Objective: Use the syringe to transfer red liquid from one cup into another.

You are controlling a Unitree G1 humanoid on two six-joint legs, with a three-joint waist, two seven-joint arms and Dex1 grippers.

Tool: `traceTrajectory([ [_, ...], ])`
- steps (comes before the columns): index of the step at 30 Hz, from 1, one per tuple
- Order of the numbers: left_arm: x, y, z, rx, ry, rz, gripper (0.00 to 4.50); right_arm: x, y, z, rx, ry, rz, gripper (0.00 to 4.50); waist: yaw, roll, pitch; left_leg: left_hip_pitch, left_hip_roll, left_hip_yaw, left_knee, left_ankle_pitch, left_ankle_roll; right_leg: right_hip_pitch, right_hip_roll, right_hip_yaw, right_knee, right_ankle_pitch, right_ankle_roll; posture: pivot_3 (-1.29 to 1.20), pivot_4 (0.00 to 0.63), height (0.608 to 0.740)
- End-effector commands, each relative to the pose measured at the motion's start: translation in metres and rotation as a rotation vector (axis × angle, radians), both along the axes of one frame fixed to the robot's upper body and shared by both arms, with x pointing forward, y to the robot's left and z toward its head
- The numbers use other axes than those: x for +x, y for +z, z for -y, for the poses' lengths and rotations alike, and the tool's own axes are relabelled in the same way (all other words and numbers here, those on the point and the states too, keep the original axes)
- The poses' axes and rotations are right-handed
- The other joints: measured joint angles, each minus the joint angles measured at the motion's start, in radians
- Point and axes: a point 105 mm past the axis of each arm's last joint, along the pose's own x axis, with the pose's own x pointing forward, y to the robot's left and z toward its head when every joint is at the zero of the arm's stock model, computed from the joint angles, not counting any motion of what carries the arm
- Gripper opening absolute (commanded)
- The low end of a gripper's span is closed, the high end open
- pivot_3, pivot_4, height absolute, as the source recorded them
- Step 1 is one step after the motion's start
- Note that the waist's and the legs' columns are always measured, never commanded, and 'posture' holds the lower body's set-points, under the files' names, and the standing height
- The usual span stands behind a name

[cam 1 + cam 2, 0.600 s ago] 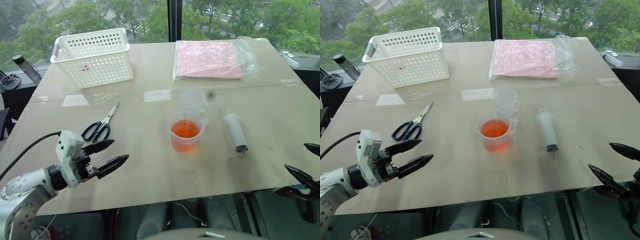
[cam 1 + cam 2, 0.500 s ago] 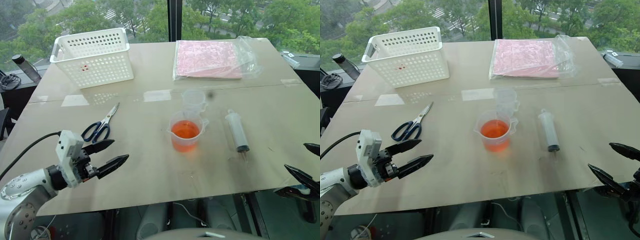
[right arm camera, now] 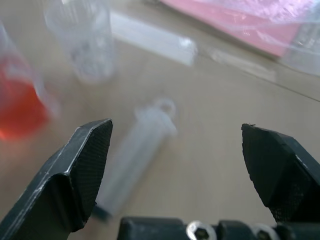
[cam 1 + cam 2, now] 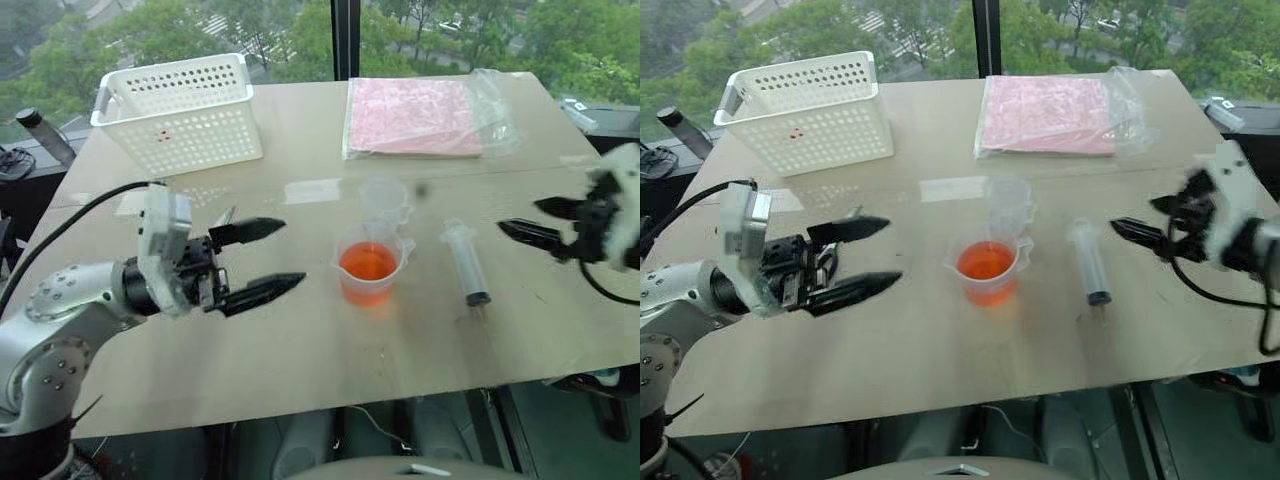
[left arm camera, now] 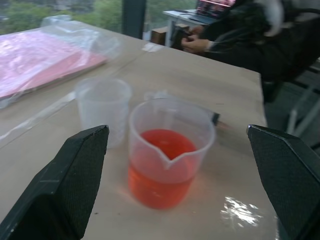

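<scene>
The larger cup (image 4: 370, 265), a clear beaker holding red liquid (image 5: 162, 170), stands at the middle of the table. Just behind it is the smaller, empty cup (image 4: 387, 200). To their right the syringe (image 4: 466, 262) lies flat on the table, its dark seal end toward me. My left gripper (image 4: 292, 252) hovers left of the beaker, pointing at it, jaws open and empty. At the right, my right gripper (image 4: 518, 215) is open and empty, its tips a short way from the syringe (image 3: 140, 150).
A white perforated basket (image 4: 180, 110) stands at the back left, and a bagged pink pack (image 4: 420, 115) lies at the back right. Scissors (image 4: 855, 212) lie mostly hidden behind my left gripper. A person's hands (image 5: 197, 45) show beyond the table's right side.
Both arms have risen and swung inward. The left gripper moved right toward the beaker, and the right gripper came up from the table's front right corner to beside the syringe.
</scene>
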Motion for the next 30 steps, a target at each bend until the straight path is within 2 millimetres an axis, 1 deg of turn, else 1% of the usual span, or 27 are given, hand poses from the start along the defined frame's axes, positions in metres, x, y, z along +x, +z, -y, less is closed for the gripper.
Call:
traceTrajectory([
  [1,-0.013,0.002,0.007,0.059,-0.148,0.033,4.50,0.012,-0.014,-0.010,-0.087,-0.033,-0.157,4.41,0.005,0.001,0.001,-0.002,0.000,0.000,0.000,0.000,0.000,-0.002,0.000,0.000,0.000,0.000,0.000,0.00,0.150,0.740],
  [4,-0.011,0.008,0.006,0.051,-0.159,0.046,4.50,0.028,-0.021,-0.010,-0.110,-0.094,-0.217,4.41,0.010,0.001,0.000,-0.005,-0.001,0.000,0.000,0.000,0.000,-0.004,-0.001,-0.001,-0.002,0.000,0.000,0.00,0.150,0.740],
  [7,-0.011,0.007,0.007,0.071,-0.163,0.065,4.50,0.034,-0.033,-0.007,-0.140,-0.143,-0.264,4.41,0.007,0.001,0.000,-0.017,-0.001,-0.003,0.002,0.000,0.000,-0.014,0.000,-0.003,-0.004,0.003,0.004,0.00,0.150,0.740],
  [11,-0.016,0.001,0.005,0.073,-0.158,0.058,4.50,0.039,-0.049,-0.009,-0.116,-0.174,-0.338,4.41,-0.004,0.001,0.000,-0.018,-0.001,-0.001,-0.001,0.000,0.000,-0.015,0.000,-0.003,-0.006,0.003,0.005,0.00,0.150,0.740],
  [12,-0.016,0.001,0.004,0.070,-0.149,0.055,4.50,0.040,-0.051,-0.010,-0.102,-0.180,-0.354,4.41,-0.008,0.001,0.000,-0.018,-0.001,-0.001,-0.002,0.000,0.000,-0.015,0.001,-0.003,-0.006,0.003,0.005,0.00,0.150,0.740],
  [16,-0.017,0.000,0.001,0.045,-0.120,0.030,4.50,0.047,-0.063,-0.002,-0.041,-0.239,-0.453,4.41,-0.018,0.001,0.000,-0.017,-0.001,-0.001,-0.002,0.000,0.000,-0.014,0.001,-0.003,-0.005,0.003,0.005,0.00,0.150,0.740],
  [18,-0.017,-0.001,-0.001,0.047,-0.116,0.028,4.50,0.049,-0.066,-0.005,-0.027,-0.229,-0.486,4.41,-0.019,0.001,0.000,-0.016,-0.001,0.000,-0.001,0.001,0.000,-0.014,0.002,-0.003,-0.004,0.003,0.005,0.00,0.150,0.740],
  [21,-0.018,-0.002,-0.001,0.045,-0.115,0.024,4.50,0.053,-0.068,-0.017,-0.035,-0.194,-0.512,3.62,-0.021,0.001,0.000,-0.016,-0.001,0.000,0.000,0.001,0.000,-0.014,0.002,-0.003,-0.002,0.003,0.005,0.00,0.150,0.740],
  [23,-0.018,-0.003,0.000,0.042,-0.114,0.022,4.50,0.053,-0.070,-0.022,-0.052,-0.175,-0.521,2.86,-0.022,0.001,0.000,-0.015,-0.001,0.000,0.000,0.001,0.000,-0.014,0.002,-0.002,-0.001,0.003,0.005,0.00,0.150,0.740],
  [24,-0.018,-0.003,0.000,0.040,-0.112,0.021,4.50,0.052,-0.071,-0.023,-0.059,-0.166,-0.524,2.28,-0.022,0.001,0.000,-0.015,0.000,0.000,0.000,0.001,0.000,-0.014,0.002,-0.002,0.000,0.003,0.005,0.00,0.150,0.740],
  [25,-0.018,-0.003,0.000,0.038,-0.110,0.019,4.50,0.052,-0.071,-0.024,-0.069,-0.159,-0.525,1.88,-0.021,0.001,0.000,-0.015,0.000,0.000,0.000,0.001,0.000,-0.014,0.002,-0.003,0.000,0.003,0.005,0.00,0.150,0.740],
  [26,-0.018,-0.003,0.000,0.036,-0.108,0.017,4.50,0.051,-0.072,-0.024,-0.075,-0.155,-0.525,1.58,-0.020,0.001,0.000,-0.015,0.000,0.000,0.000,0.001,0.000,-0.014,0.002,-0.003,0.000,0.003,0.005,0.00,0.150,0.740],
  [28,-0.015,-0.003,-0.002,0.018,-0.089,0.008,4.50,0.049,-0.067,-0.021,-0.124,-0.145,-0.474,1.52,-0.019,0.001,0.000,-0.015,-0.001,0.000,0.002,0.000,0.000,-0.014,0.002,-0.003,0.000,0.003,0.005,0.00,0.150,0.740],
  [30,-0.013,-0.006,-0.004,0.018,-0.062,0.003,4.50,0.048,-0.049,-0.018,-0.178,-0.096,-0.297,1.51,-0.015,0.001,0.000,-0.016,-0.001,0.000,0.003,0.000,0.001,-0.014,0.002,-0.003,0.001,0.003,0.005,0.00,0.150,0.740],
])
